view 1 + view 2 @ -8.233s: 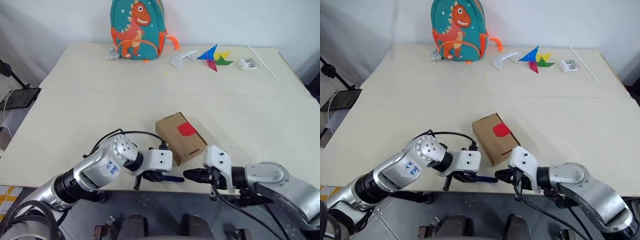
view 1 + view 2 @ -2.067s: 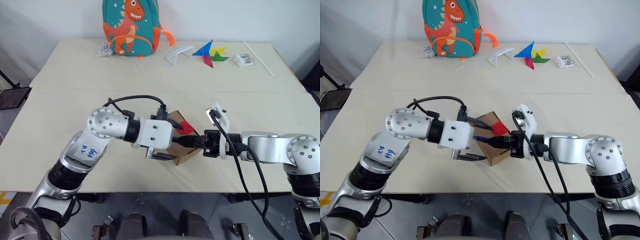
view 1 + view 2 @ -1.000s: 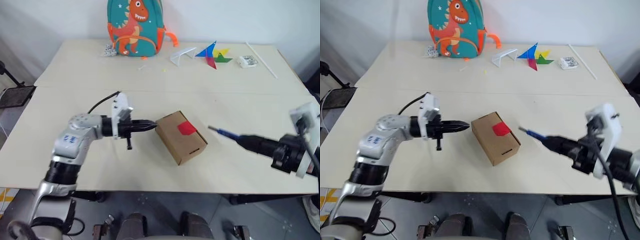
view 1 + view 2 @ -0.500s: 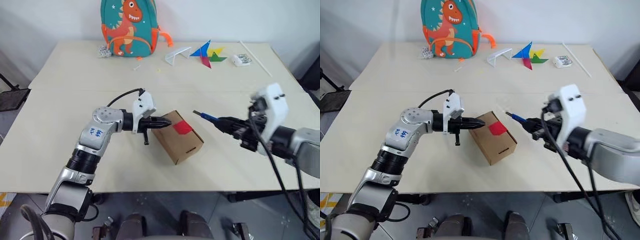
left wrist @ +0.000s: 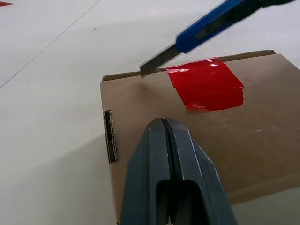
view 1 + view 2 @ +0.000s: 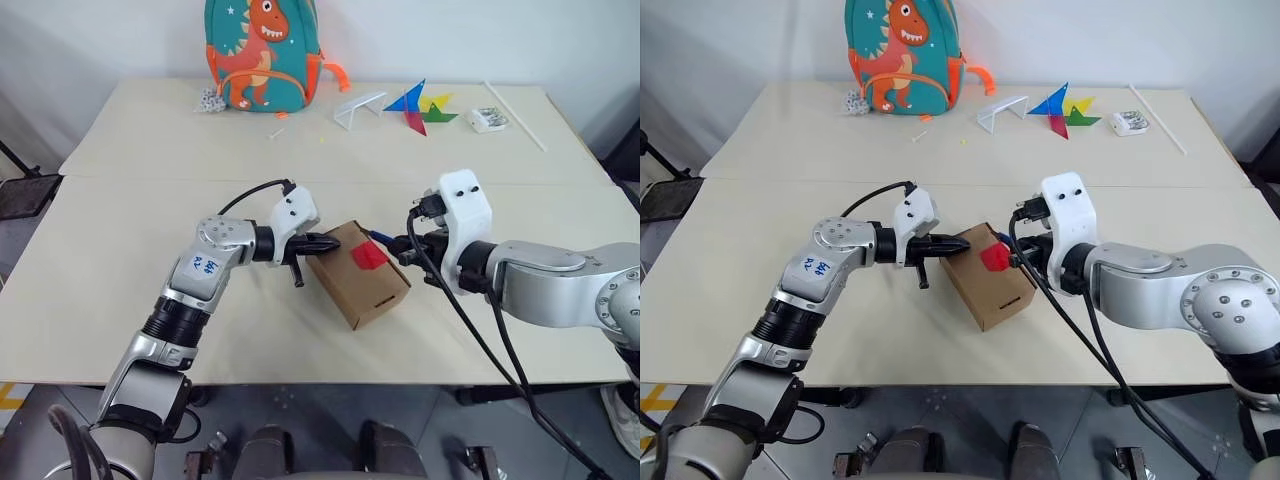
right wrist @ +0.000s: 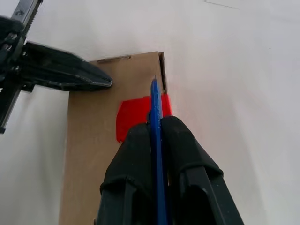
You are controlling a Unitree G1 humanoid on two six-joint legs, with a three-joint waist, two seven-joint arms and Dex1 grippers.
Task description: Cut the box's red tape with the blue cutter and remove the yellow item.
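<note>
right gripper (image 6: 403, 246) swung in, blue cutter (image 5: 206, 26) now over box (image 6: 362, 276)

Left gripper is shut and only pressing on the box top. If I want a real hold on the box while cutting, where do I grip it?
Probably the box's long side walls at the end away from the red tape, coming from above. That end is bare cardboard, clear of the cutter at the tape's edge. The left gripper would need to open first.
</note>
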